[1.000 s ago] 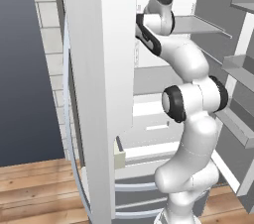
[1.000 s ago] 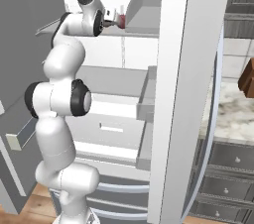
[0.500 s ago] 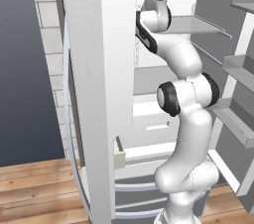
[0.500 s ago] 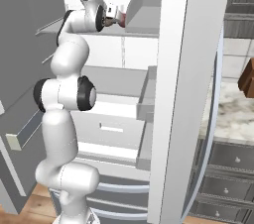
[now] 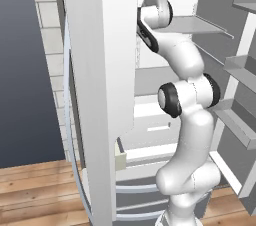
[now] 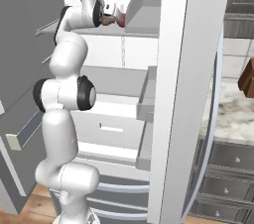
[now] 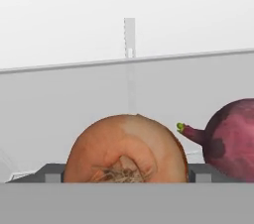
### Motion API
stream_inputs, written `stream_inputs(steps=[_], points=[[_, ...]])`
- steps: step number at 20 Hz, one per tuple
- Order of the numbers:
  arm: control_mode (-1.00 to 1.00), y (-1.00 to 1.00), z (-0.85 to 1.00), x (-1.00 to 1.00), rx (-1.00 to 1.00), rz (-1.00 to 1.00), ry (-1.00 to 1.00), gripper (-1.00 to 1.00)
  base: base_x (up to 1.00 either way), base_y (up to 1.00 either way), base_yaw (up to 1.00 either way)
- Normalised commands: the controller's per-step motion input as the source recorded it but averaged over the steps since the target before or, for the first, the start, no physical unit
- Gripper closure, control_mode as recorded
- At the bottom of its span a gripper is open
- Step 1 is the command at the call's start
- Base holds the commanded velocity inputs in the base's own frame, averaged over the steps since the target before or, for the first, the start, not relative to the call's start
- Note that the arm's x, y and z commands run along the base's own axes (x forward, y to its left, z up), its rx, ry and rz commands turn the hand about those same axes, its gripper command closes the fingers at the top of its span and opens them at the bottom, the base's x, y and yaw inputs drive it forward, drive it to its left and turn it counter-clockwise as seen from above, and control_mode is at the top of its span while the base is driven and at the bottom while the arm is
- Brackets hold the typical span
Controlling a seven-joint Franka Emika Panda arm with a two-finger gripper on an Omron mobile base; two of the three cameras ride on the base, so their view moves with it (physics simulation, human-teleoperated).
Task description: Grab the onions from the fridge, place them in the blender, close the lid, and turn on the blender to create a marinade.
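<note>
Your scene is the white inside of the tall white and light grey fridge [image 6: 183, 94], its door swung open. In the hand view, nearest you at bottom centre, the round orange-brown onion [image 7: 126, 149] sits between the claw's dark finger tips [image 7: 53, 172], which flank it widely; I cannot tell whether they touch it, so call nothing held. Just right sits the dark red-purple onion with its pointed tip [image 7: 230, 139]. Both rest on the white upper shelf [image 6: 141, 32], the pale back wall behind.

Two onions [image 7: 126, 148] side by side (apart) on fridge shelf [image 7: 59, 104].
</note>
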Motion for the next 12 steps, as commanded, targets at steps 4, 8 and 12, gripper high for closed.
stream_inputs(steps=[4,8,12], points=[[-1.00,0.00,-0.23,-0.59,0.00,0.00,-0.22,1.00,0.00,0.00,0.00],[-1.00,0.00,0.01,-0.96,0.00,0.00,-0.11,1.00,0.00,0.00,0.00],[-1.00,0.00,0.00,-1.00,0.00,0.05,-0.02,1.00,0.00,0.00,0.00]])
